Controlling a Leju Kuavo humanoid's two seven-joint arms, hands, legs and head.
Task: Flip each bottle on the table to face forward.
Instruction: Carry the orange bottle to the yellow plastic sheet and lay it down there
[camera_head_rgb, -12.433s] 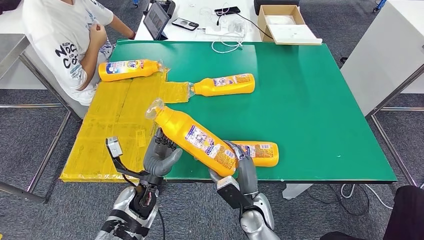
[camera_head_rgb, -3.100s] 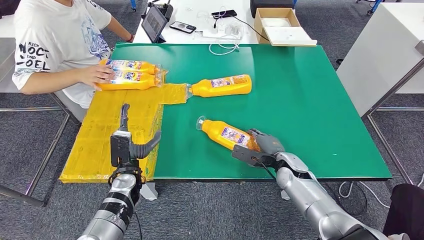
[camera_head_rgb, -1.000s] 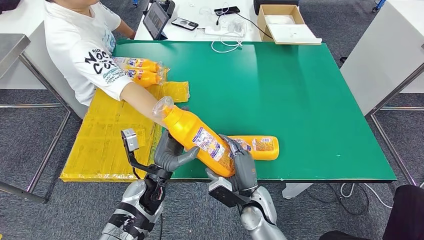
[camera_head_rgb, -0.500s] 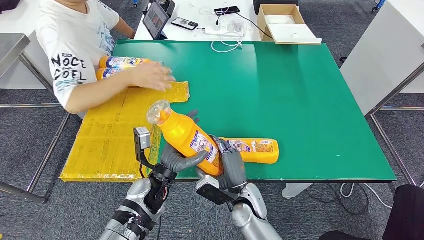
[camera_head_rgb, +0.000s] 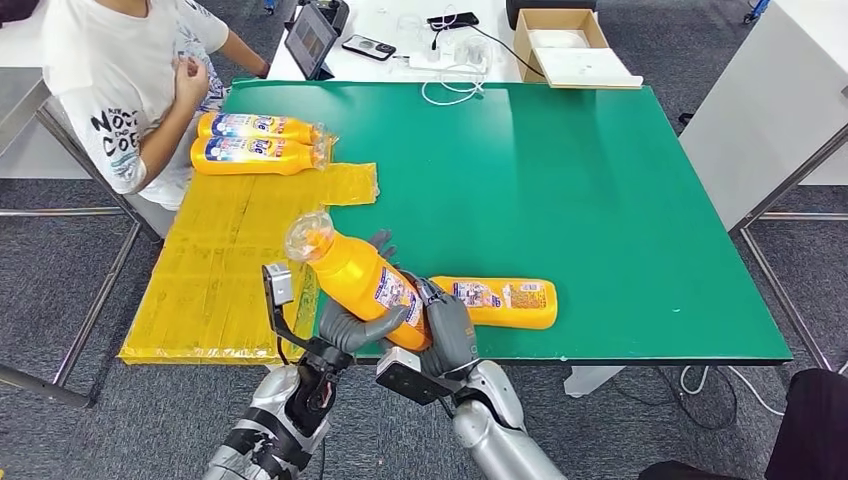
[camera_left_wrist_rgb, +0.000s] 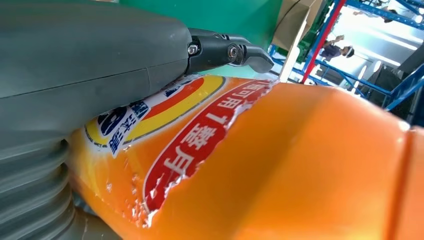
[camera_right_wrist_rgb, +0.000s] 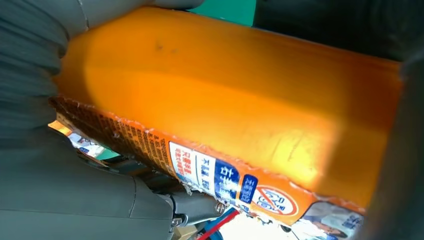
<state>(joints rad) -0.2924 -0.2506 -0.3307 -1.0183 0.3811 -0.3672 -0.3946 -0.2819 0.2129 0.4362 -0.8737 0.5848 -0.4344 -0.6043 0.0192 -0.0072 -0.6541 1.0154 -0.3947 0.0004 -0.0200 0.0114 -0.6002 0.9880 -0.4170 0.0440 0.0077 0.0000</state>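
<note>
Head view: the left hand (camera_head_rgb: 352, 325) and the right hand (camera_head_rgb: 447, 335) both grip one orange bottle (camera_head_rgb: 362, 280), raised and tilted over the near edge of the green table (camera_head_rgb: 600, 180), cap end up and to the left. A second bottle (camera_head_rgb: 495, 301) lies flat just beyond the right hand. Two further bottles (camera_head_rgb: 258, 141) lie side by side on the yellow sheet (camera_head_rgb: 220, 250) beside a seated person (camera_head_rgb: 120, 90).

Left wrist view: the left hand's thumb (camera_left_wrist_rgb: 75, 65) presses the bottle's label (camera_left_wrist_rgb: 175, 135).

Right wrist view: grey fingers (camera_right_wrist_rgb: 65, 190) wrap the orange body (camera_right_wrist_rgb: 240, 100).
</note>
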